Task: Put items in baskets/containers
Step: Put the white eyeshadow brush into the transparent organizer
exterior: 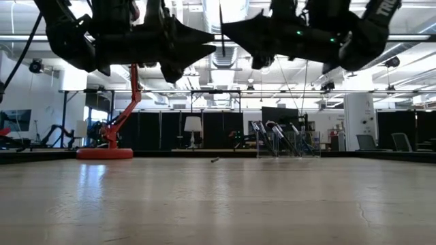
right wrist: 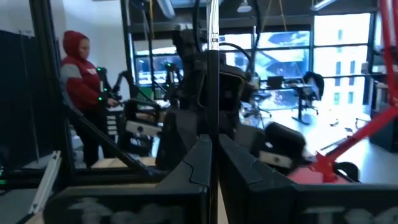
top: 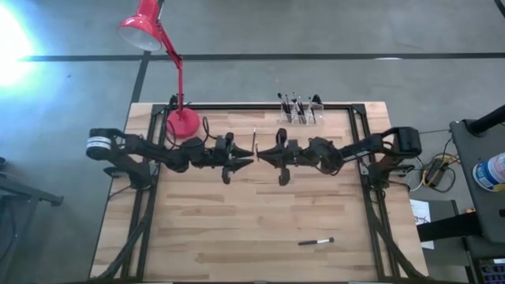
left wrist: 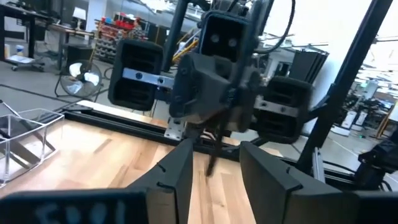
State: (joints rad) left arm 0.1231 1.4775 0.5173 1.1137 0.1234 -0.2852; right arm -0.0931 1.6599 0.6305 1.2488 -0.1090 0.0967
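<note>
Brush [top: 255, 142] clamped upright in raised right gripper [top: 259, 154].

Pale smooth wooden table [top: 237, 213], clear glossy plastic organiser [top: 302, 115], glossy red lamp [top: 144, 31].

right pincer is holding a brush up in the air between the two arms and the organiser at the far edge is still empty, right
Not quite: the organiser is not empty. The high view shows several brushes standing in it. The right pincer does hold a brush in the air between the arms.
</note>
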